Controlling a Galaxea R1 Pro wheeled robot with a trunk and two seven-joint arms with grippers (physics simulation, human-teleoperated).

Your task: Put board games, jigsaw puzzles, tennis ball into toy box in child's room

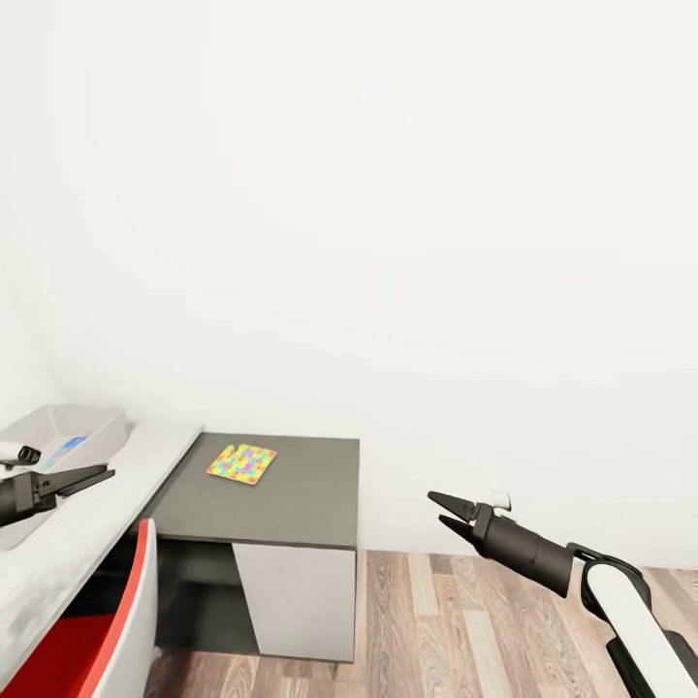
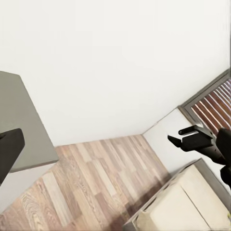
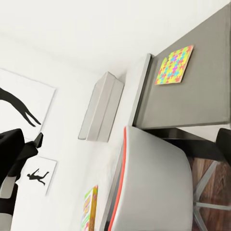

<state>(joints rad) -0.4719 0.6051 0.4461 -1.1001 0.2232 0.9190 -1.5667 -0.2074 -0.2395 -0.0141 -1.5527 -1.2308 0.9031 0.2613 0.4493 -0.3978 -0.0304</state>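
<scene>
One jigsaw puzzle (image 1: 241,462) lies flat on the lower dark grey top of the table (image 1: 291,504), well apart from the toy box (image 1: 92,427) on the pale grey top, so this piece at least is left to move. A strip of blue shows inside the box, perhaps a board game already stowed, though I cannot tell for sure. The left gripper (image 1: 92,476) hangs near the box and the right gripper (image 1: 444,513) over the wood floor (image 1: 485,620), both with fingers parted and empty.

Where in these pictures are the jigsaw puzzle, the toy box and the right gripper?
jigsaw puzzle (image 1: 241,462), head view, middle of its mosaic face
toy box (image 1: 93,419), head view, its far rim
right gripper (image 1: 442,513), head view, between its fingertips
</scene>
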